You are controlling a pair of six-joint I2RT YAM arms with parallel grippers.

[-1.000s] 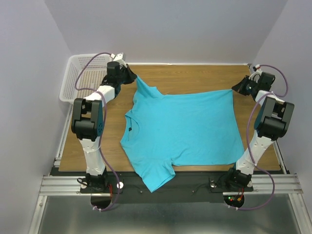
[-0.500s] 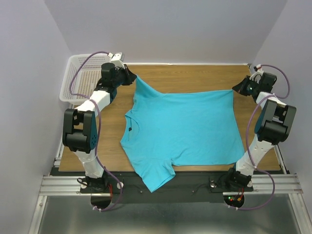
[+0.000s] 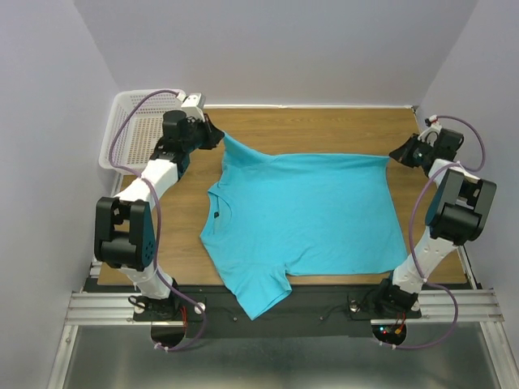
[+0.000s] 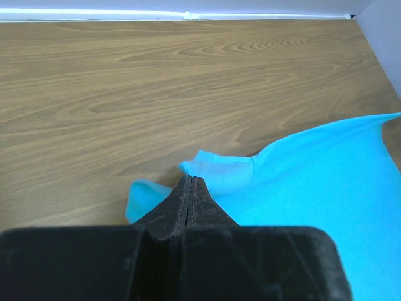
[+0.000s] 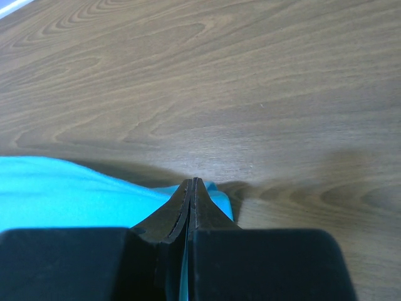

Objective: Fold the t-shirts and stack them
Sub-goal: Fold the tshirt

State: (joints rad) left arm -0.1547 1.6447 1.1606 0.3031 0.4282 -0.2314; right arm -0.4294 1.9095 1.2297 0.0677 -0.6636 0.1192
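Observation:
The turquoise-blue t-shirt [image 3: 304, 215] lies spread on the wooden table, neck to the left, one sleeve hanging over the near edge. My left gripper [image 3: 217, 134] is shut on the far-left sleeve, which shows as a blue fold at its tips in the left wrist view [image 4: 216, 169]. My right gripper [image 3: 394, 154] is shut on the far-right hem corner; blue cloth [image 5: 75, 188] runs between its jaws in the right wrist view. The far edge of the shirt is pulled taut between the two grippers and lifted slightly.
A white mesh basket [image 3: 130, 130] stands at the far left corner, just behind the left arm. Bare wood table [image 3: 324, 126] lies beyond the shirt up to the back wall. The table's right edge is close to the right gripper.
Both grippers have moved slightly toward the near side, and the left one has risen. The left arm's elbow has swung left.

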